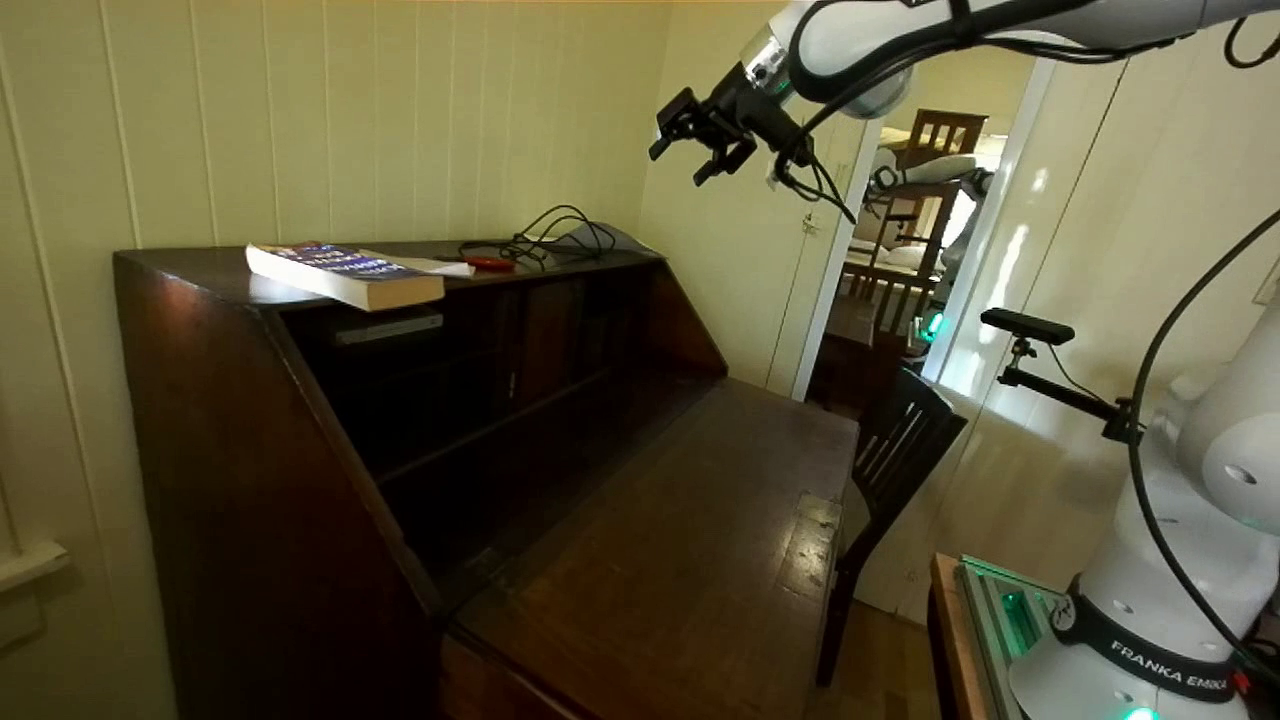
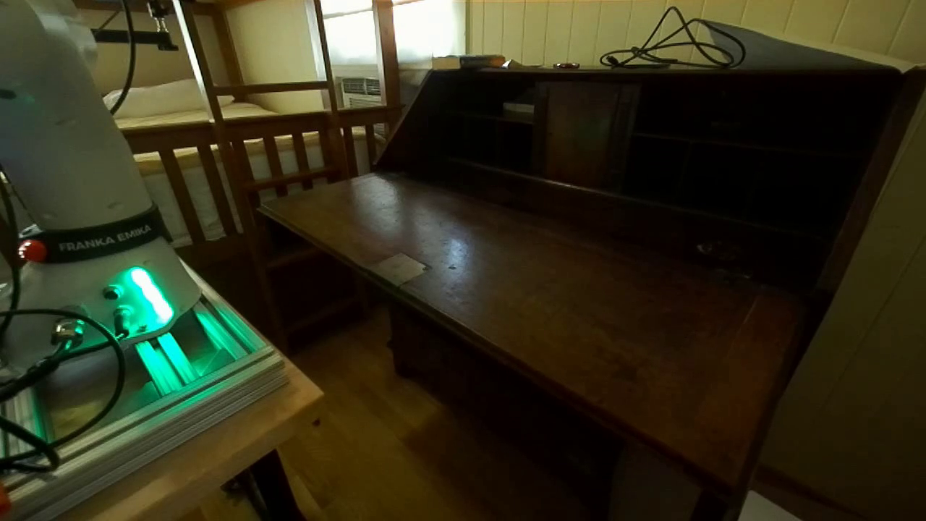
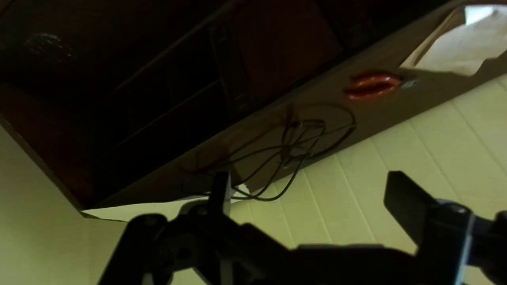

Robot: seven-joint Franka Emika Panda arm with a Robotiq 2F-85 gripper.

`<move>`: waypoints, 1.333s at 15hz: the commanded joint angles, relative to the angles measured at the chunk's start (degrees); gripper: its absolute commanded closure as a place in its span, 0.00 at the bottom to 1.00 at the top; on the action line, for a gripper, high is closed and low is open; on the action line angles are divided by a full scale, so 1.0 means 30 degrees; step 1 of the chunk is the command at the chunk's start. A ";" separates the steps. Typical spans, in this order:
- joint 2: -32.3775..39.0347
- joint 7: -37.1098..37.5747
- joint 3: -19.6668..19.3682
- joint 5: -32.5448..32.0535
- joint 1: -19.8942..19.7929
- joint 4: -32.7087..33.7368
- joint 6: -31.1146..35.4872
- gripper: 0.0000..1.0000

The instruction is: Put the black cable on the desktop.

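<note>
Since the fingers (image 3: 408,208) of my gripper (image 1: 678,166) stand wide apart with nothing between them, I have hold of nothing. The cable (image 3: 286,151) lies in a loose tangle on the top ledge (image 1: 190,262) of the desk (image 2: 550,282), ahead of the gripper and, I judge, below it; one finger overlaps some loops in the wrist view, but an exterior view shows the gripper well apart from them. Just beside the cable, also ahead of the gripper, are a red-handled thing (image 3: 372,85) and, farther along, some paper (image 3: 463,47).

I take the goal to be the broad lower leaf (image 1: 650,520), farther below the gripper than the ledge. On that reading I'd call nothing done beyond having the gripper spread and facing the cable. I have left to come down to the tangle, close on a strand, lift it free of the ledge, carry it out over the leaf and let go. If the ledge itself were meant, the cable would already be in place; I can't settle that from here.
</note>
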 commanded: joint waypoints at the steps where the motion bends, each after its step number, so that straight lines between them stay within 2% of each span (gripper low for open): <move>1: 0.0664 0.0835 -0.0640 -0.0098 0.0381 0.0985 -0.0306 0.00; 3: 0.1696 0.1641 -0.0996 -0.0055 0.0420 0.2439 -0.0807 0.00; 7: 0.2170 0.1988 -0.1063 -0.0030 0.0482 0.2988 -0.0898 0.00; 8: 0.2780 0.4508 -0.1016 -0.1608 0.0260 0.3548 -0.0596 0.00; 9: 0.3703 0.6309 -0.0451 -0.2565 -0.0664 0.4468 -0.0169 0.00; 11: 0.5562 0.9050 -0.0689 -0.4197 -0.0760 0.6784 -0.0449 0.00; 12: 0.6469 1.0409 -0.1726 -0.4934 0.0114 0.7881 -0.0671 0.00; 14: 0.8034 1.3026 -0.2693 -0.5611 0.0917 0.9749 -0.1288 0.00; 17: 1.0397 1.6045 -0.4108 -0.5048 0.2244 1.2655 -0.3047 0.00; 20: 1.2492 1.8713 -0.4752 -0.3956 0.3040 1.5605 -0.5140 0.00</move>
